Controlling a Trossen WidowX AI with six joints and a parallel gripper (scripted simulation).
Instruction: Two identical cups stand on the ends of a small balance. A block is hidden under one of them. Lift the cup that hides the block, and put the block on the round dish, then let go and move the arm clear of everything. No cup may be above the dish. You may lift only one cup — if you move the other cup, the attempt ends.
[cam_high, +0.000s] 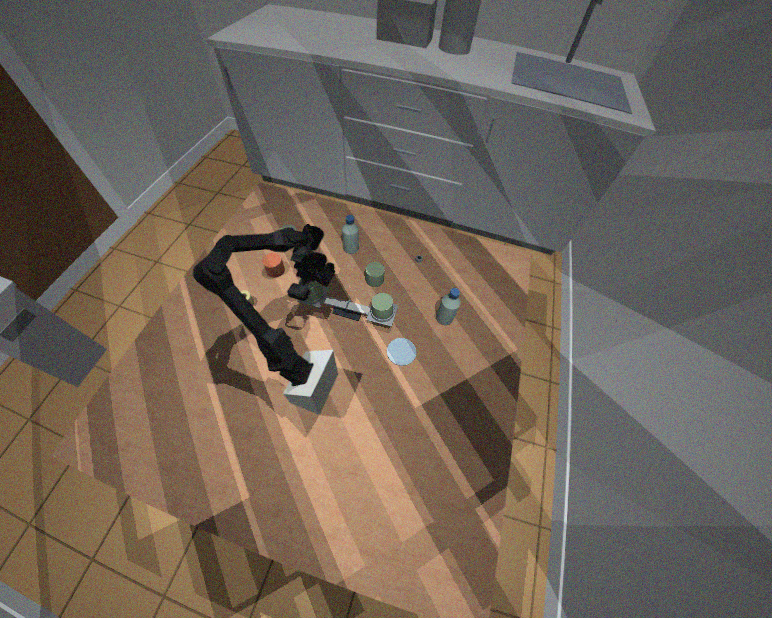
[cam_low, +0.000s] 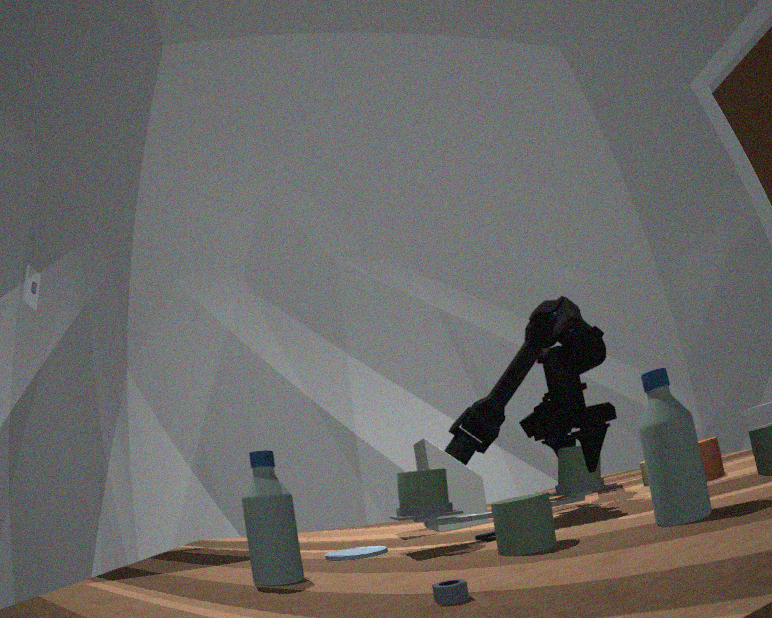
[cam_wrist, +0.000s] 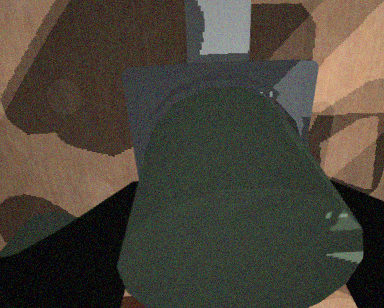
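One green cup (cam_high: 315, 295) (cam_low: 569, 465) (cam_wrist: 235, 165) stands on one end of the grey balance (cam_high: 346, 305) (cam_low: 466, 519) (cam_wrist: 225, 30). My gripper (cam_high: 310, 293) (cam_low: 574, 460) (cam_wrist: 224, 187) is shut on this cup from above, one black finger on each side. The cup still appears to rest on its square end plate. The other green cup (cam_high: 381, 305) (cam_low: 421, 491) stands on the opposite end, untouched. The light blue round dish (cam_high: 401, 351) (cam_low: 356, 552) has nothing on it. No block shows in any view.
A green cylinder (cam_high: 374, 274) (cam_low: 524, 525) stands near the balance. Two blue-capped bottles (cam_high: 350, 237) (cam_high: 446, 310) (cam_low: 272, 538) (cam_low: 674, 467) stand farther out. An orange cylinder (cam_high: 273, 264) (cam_low: 710, 457) is near the arm, and a small grey ring (cam_high: 418, 258) (cam_low: 450, 592) lies beyond the green cylinder.
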